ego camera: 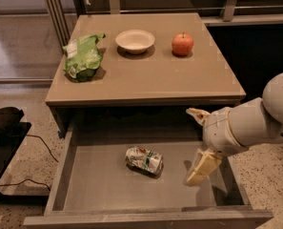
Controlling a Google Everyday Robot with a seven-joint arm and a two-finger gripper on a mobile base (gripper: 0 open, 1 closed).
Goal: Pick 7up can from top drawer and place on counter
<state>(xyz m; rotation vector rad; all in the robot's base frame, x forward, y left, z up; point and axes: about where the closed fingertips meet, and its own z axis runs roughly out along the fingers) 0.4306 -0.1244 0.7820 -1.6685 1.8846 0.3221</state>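
1. The dented 7up can [144, 160] lies on its side in the open top drawer [96, 190], left of the jaws and not touching them.
2. The gripper [198, 142] hangs at the drawer's right side, jaws wide apart and empty.
3. Likely best: straddle the can's width before closing, then lift it to the counter [146, 80] beyond the jaws.
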